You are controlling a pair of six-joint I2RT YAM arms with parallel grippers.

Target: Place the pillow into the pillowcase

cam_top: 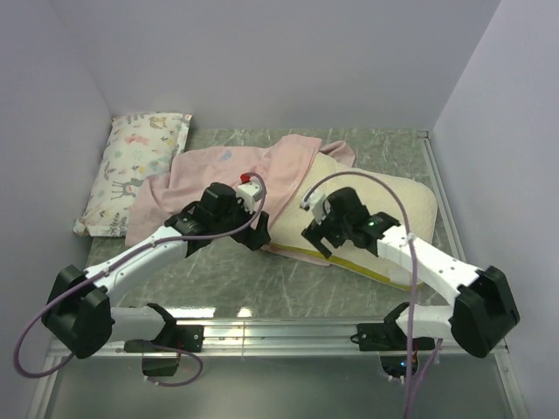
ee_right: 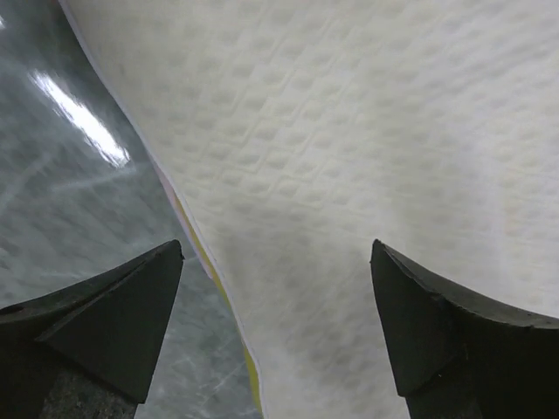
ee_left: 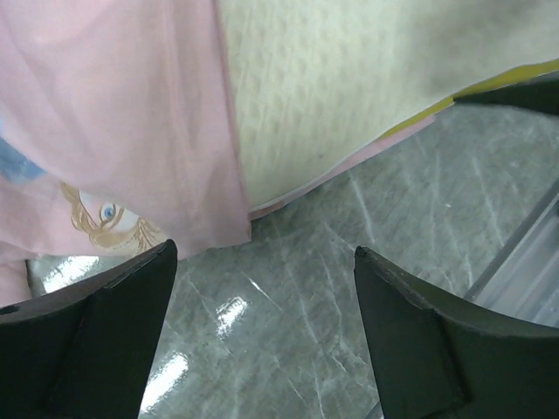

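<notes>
- Foam pillow lies on the counter. Its left end looks tucked into the pink pillowcase, the rest is bare.
- Pillow is probably light, squashy and springy. Case is thin and floppy.
- Left hand and right hand are both spread and empty.
- Grip points: pinch the case hem and the pillow's near edge.

You've got a small white pillow, printed with animals and flowers, along the left edge of the grey marbled worktop, reaching its far left corner. A metal rail lines the near edge.
</notes>
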